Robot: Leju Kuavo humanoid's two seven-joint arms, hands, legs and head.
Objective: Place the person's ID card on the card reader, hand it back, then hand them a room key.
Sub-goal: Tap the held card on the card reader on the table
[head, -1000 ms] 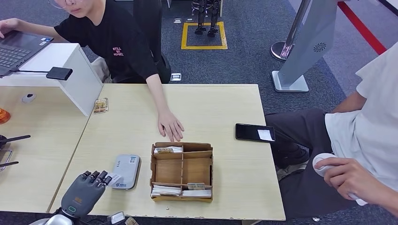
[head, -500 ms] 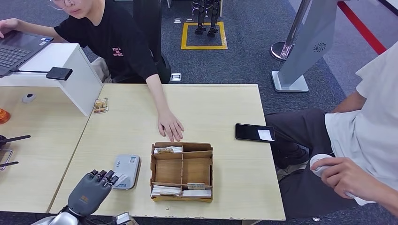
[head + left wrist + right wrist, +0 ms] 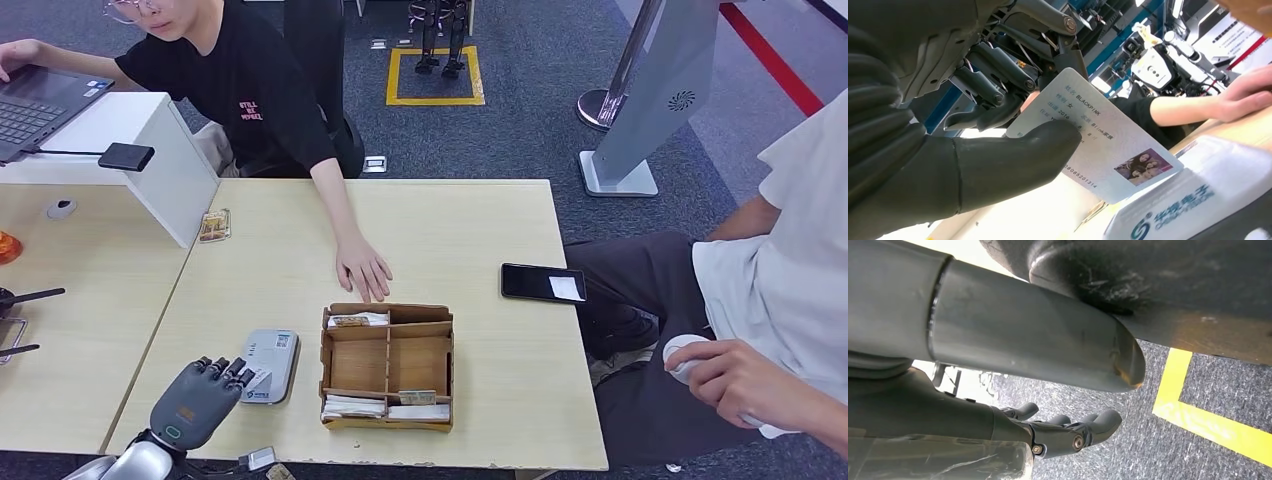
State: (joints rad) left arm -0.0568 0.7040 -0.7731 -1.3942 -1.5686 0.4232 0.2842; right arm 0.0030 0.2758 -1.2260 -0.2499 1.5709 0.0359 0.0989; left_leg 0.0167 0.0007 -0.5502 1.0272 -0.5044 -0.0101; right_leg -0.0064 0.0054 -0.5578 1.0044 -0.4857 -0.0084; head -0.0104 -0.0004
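My left hand is low over the near left part of the table, pinching the person's white ID card between thumb and fingers. The card's free edge hangs over the near left corner of the grey card reader. In the left wrist view the thumb presses on the card, tilted just above the reader. White room key cards lie in a cardboard organiser. My right hand hangs below the table over the floor, holding nothing.
A person in black rests a hand on the table just beyond the organiser. A black phone lies at the right. A second person sits at the right edge. A white riser stands at the far left.
My left hand has moved right toward the card reader with the ID card, bringing the card's edge over the reader's corner. The person's hand on the table has stayed put.
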